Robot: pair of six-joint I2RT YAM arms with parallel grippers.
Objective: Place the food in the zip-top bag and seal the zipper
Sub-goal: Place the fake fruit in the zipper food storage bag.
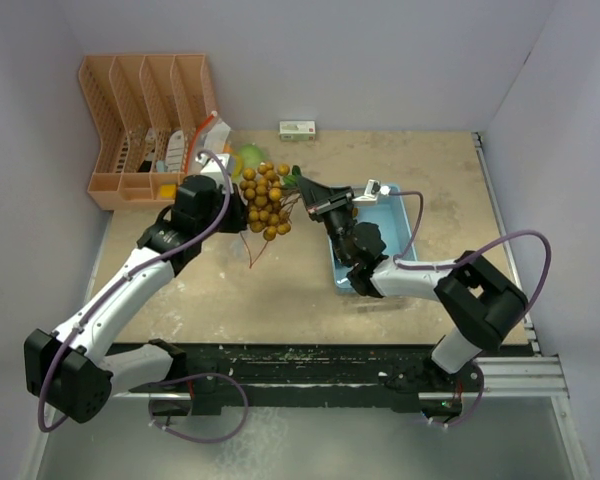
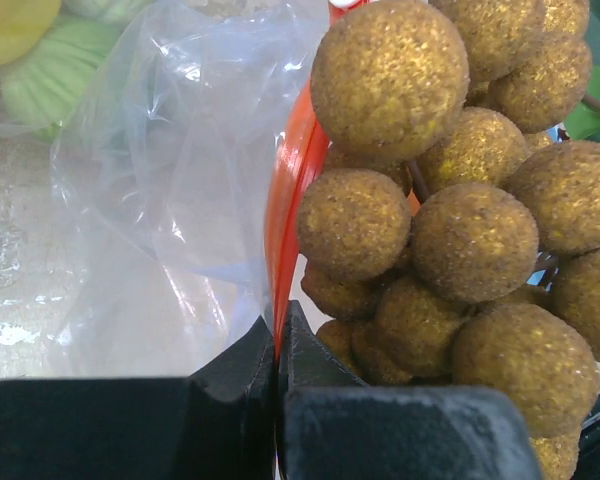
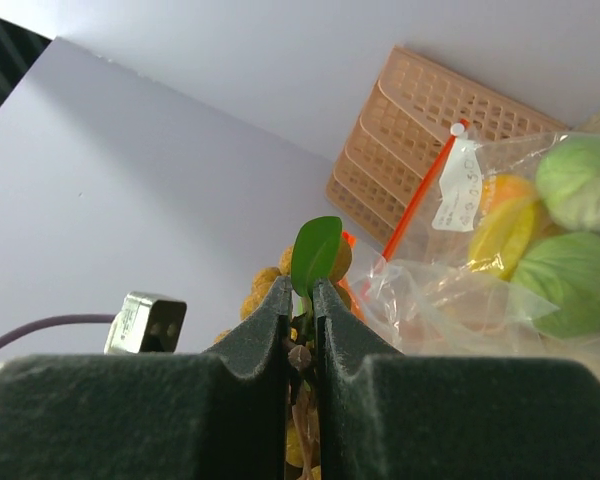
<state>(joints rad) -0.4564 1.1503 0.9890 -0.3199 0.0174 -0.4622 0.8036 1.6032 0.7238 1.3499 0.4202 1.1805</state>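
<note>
The zip-top bag is clear plastic with an orange zipper strip. My left gripper is shut on that strip at the bag's rim. Inside another bag behind it lie green pieces and a yellow fruit. A bunch of small brown balls hangs in the air right beside the bag's mouth, close in front of the left wrist camera. My right gripper is shut on the bunch's stem, just below its green leaf. From above, the left gripper and right gripper flank the bunch.
A light blue tray lies under the right arm. An orange slotted organizer stands at the back left, right behind the bag. A small white box sits by the back wall. Walls enclose the table on three sides.
</note>
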